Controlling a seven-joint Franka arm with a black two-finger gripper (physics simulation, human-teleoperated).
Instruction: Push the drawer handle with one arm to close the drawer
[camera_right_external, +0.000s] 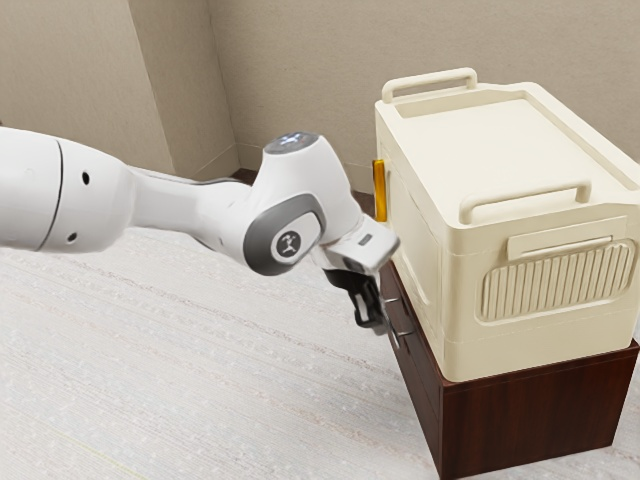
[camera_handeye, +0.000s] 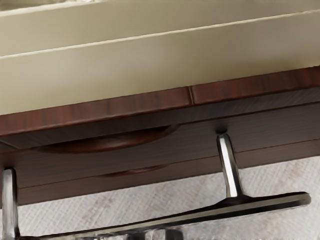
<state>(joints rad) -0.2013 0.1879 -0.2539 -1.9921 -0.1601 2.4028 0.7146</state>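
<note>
- Exterior view, left: arm (camera_right_external: 290, 200), reaching right.
- Gripper (camera_right_external: 374, 322): tilted down, right at the handle; can't tell spread or pressed together, or whether touching.
- Handle (camera_handeye: 265, 201): on drawer (camera_handeye: 195, 142) front, long axis parallel to it; posts point out toward exterior view's left.
- Right: cabinet (camera_right_external: 540, 420), box (camera_right_external: 500, 150) on top.

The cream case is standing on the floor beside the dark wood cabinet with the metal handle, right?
No: the exterior view shows the cream case standing on top of the dark wood cabinet with the metal handle, not on the floor beside it.
</note>
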